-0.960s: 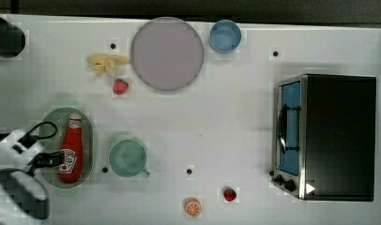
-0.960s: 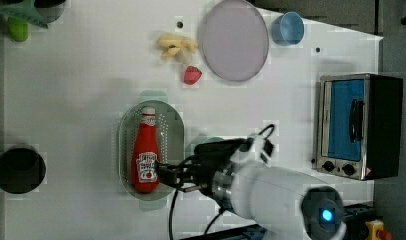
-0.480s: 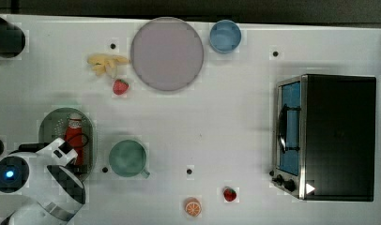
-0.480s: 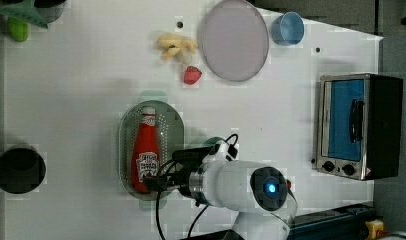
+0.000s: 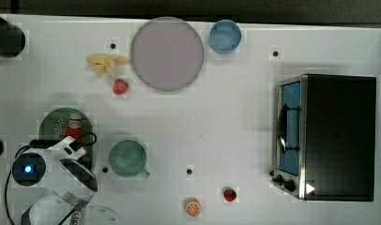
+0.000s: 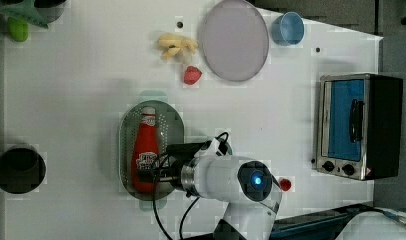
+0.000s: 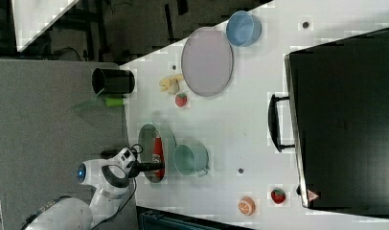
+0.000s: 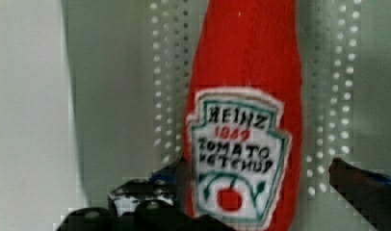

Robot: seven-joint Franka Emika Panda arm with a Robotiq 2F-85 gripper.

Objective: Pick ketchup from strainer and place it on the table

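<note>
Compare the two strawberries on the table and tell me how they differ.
The strawberry by the bananas lies near the plate at the top of the top view; the strawberry by the orange slice lies near the toaster oven at the bottom. The first looks larger and paler red, the second smaller and deeper red. Both are red, with some green, and lie directly on the table.

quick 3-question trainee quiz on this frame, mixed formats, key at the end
1. True or false: the ketchup lies inside the strainer.
2. In the left view, the gripper is at which part of the bottle? A) white cap B) lower body near the label C) not near it.
3. Fill in: in the top view, the round green ____ stands just to the right of the strainer.

Key: 1 true; 2 B; 3 mug.
</note>
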